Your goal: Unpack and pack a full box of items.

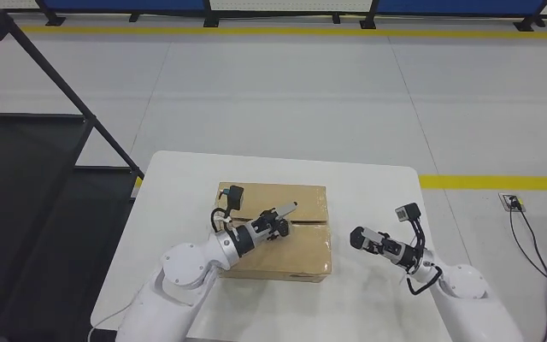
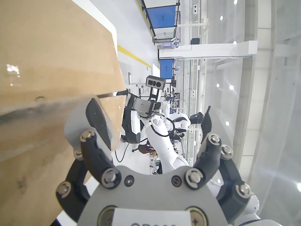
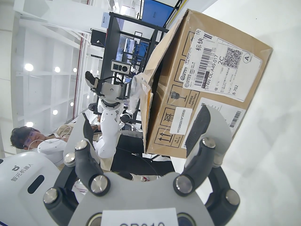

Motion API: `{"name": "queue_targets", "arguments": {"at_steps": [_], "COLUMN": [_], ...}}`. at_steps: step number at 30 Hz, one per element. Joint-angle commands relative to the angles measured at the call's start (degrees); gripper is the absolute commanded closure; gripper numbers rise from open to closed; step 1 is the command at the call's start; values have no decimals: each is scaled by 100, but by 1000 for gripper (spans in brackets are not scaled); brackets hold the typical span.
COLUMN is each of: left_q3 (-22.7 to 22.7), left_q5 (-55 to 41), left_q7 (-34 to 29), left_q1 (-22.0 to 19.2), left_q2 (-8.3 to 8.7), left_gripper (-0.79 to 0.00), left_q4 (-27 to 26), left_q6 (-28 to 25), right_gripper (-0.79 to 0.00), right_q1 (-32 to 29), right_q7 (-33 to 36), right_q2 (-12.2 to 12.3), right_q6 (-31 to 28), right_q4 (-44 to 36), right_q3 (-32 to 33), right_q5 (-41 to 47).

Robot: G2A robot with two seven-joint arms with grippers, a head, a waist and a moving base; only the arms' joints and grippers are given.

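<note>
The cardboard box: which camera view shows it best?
The right wrist view: the cardboard box is nearly whole, with its labelled side and the gap at its top flaps. The top view gives its top face and place on the table; the left wrist view, a close stretch of brown board.

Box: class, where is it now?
In the top view the box sits centred on the table, under the left gripper, the right gripper beside it.
</note>
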Motion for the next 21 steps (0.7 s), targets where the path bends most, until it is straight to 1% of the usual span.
{"name": "queue_targets", "arguments": {"at_steps": [1,11,13,16,21], "left_q3": [108,537,604,640,576], "left_q5": [-106,-319,-389,-710,-789], "left_q7": [69,408,450,433,426], "left_q1": [-135,-644,-717,-794,-781], "left_q2": [-37,-205,-238,-286,-295], "left_gripper": [-785,-785,-785,-785,-785], "left_q4": [113,668,763,850,777], "left_q6": [46,97,102,168,113], "right_gripper": [-785,-785,-785,-785,-785], "right_q1": [5,53,33,-64,-189], "right_q7": [28,89,39,-87,-343], "right_q2": [3,16,15,4,-12], "right_q6": [-33,-167,-282,-625,-985], "right_q4": [66,292,277,161,-153], "right_q3": [-1,-10,-8,34,73], "right_q5": [50,206,226,446,642]}}
